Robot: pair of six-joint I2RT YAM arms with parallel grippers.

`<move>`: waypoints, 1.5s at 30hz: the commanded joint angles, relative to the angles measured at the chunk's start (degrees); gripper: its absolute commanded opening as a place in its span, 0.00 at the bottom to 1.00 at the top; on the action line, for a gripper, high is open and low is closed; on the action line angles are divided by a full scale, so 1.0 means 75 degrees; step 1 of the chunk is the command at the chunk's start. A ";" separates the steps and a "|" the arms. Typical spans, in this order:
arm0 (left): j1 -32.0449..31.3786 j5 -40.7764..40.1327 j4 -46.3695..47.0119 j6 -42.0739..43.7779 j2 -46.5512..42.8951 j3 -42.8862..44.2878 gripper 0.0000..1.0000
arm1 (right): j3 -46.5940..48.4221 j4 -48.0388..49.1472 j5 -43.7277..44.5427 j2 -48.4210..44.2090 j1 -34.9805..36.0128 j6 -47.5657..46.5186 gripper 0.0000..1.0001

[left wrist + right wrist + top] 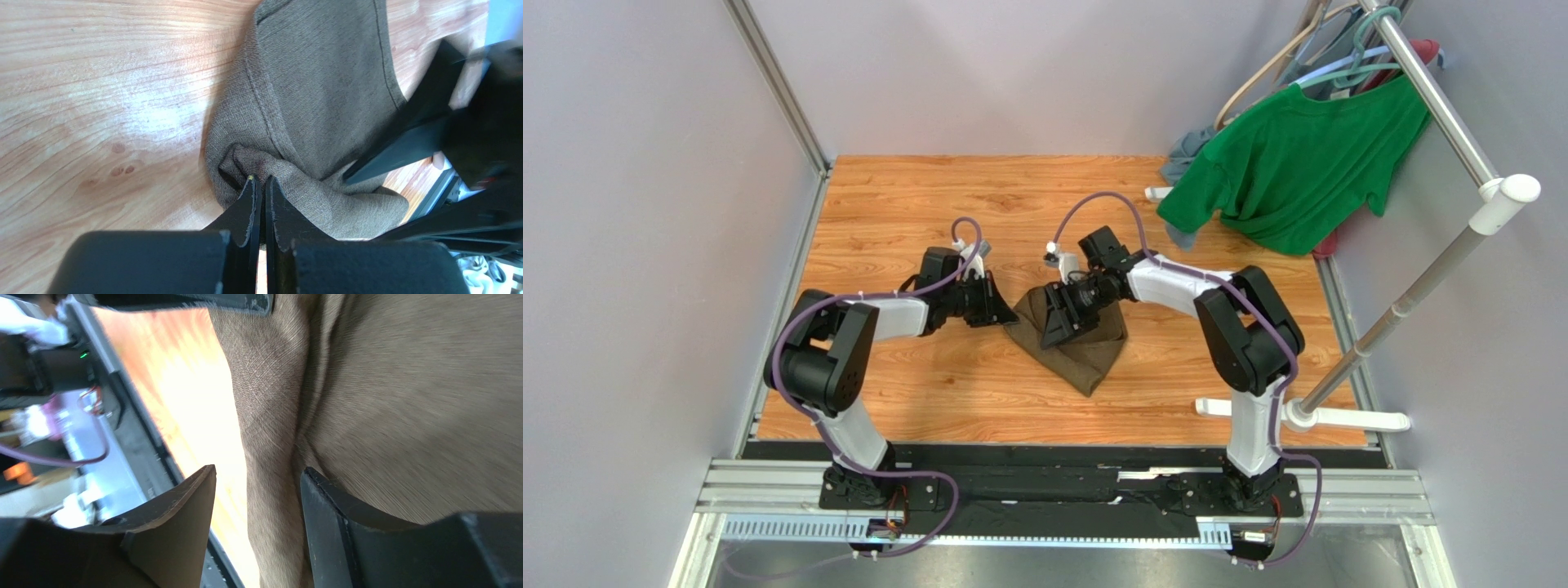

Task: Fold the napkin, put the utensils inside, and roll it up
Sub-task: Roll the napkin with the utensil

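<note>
From above, the napkin (1090, 355) lies bunched into a rough wedge on the wooden counter (916, 208), about midway between the left and right edges and somewhat closer to the near edge than the far one. The left gripper (999, 306) sits at the cloth's left edge. The right gripper (1060, 325) hangs over its upper part, covering some of it. At the far right corner a green T-shirt (1296, 159) hangs from a metal rail (1437, 92), with a grey-blue garment (1185, 150) just behind it.

In the left wrist view, the left fingers (245, 211) are pressed together, leaving only a hairline seam between them. Their tips meet a crumpled fold at the napkin's edge, though I cannot tell whether any cloth is caught between them. A stitched hem runs up the fabric, and a dark finger of the right gripper crosses the cloth's right side.

In the right wrist view, which is partly blurred, the right fingers (331, 508) stand well apart. A raised ridge of the napkin runs between them, and they are not closed on it. The cloth fills the right of the view, with bare counter to the left.
</note>
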 commanded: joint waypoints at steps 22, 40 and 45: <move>-0.0008 0.0027 -0.1305 0.0196 0.0557 0.0829 0.00 | -0.0592 0.0745 0.7083 -0.1397 0.3268 -0.1420 0.57; -0.0008 0.0156 -0.1177 0.0173 0.0522 0.0887 0.00 | -0.1224 0.1132 0.7048 -0.0705 0.3268 -0.1338 0.43; 0.0027 0.0192 -0.0942 0.0021 0.0276 0.0782 0.15 | -0.1435 0.1085 0.6780 -0.0552 0.3022 -0.1115 0.27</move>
